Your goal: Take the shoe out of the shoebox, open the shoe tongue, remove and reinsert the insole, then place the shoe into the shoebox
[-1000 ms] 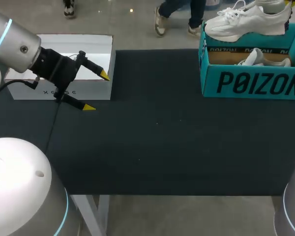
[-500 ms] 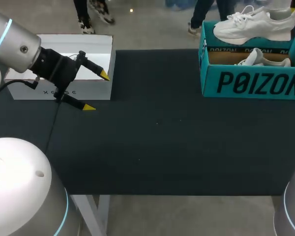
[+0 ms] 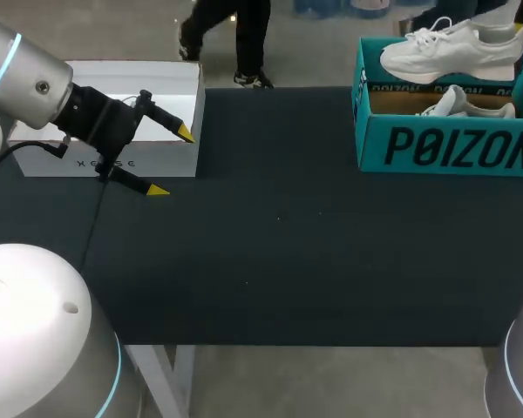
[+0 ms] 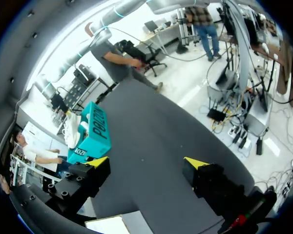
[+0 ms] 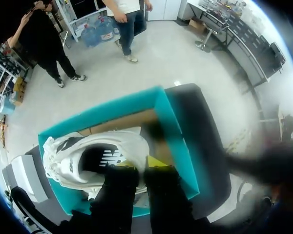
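While looking down from the head camera, can spot a white lace-up mesh sneaker hoisted up at the far right corner, hanging just above the open top of a teal cardboard shoebox with big dark lettering, toe pointing over toward the left arm's side. Gripped by the right gripper: from the right wrist camera, can see both yellow-tipped fingers drawn close together and pinching the heel end of the shoe, with the dark foot opening just beside them and the teal walls of the box underneath. Can't really make out that gripper from the head camera though, tucked away at the very edge. Also got a second white-and-grey sneaker lying inside the box's brown cardboard interior, right below the lifted one. Over on the other side, left gripper hanging with fingers spread wide and nothing at all between them, just in front of a plain white cardboard box at the far left of the black-covered table. Same deal from the left wrist camera: two yellow tips well apart, only bare dark tabletop ahead, teal box way off at the far end.
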`<state>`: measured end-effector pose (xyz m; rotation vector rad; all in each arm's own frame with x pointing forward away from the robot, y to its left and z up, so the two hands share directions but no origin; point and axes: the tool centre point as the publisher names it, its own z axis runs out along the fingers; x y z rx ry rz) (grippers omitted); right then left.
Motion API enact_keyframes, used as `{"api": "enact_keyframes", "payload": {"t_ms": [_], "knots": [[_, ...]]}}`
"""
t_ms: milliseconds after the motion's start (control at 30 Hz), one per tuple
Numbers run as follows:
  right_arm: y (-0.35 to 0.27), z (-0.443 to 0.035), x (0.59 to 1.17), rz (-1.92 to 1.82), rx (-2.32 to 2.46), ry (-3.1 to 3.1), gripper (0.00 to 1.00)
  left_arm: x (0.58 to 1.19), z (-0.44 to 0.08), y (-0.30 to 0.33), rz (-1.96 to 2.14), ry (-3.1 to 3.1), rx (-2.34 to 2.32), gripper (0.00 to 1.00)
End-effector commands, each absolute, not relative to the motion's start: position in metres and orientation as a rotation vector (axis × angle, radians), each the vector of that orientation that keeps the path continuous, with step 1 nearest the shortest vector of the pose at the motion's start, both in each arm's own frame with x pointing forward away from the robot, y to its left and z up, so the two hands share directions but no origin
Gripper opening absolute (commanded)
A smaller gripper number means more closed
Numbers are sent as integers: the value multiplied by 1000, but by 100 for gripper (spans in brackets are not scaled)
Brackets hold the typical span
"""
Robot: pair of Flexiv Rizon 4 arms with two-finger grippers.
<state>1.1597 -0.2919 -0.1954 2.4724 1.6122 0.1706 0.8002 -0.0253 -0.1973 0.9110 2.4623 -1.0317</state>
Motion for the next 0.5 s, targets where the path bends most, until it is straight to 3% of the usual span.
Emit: {"api": "enact_keyframes", "payload": {"t_ms": [33, 500], "knots": [[-295, -203, 1163, 177, 2484, 1612, 0, 800, -197, -25, -1026, 2466, 911, 100], [-297, -210, 1163, 187, 2495, 1614, 0, 800, -197, -25, -1026, 2466, 911, 100]]}}
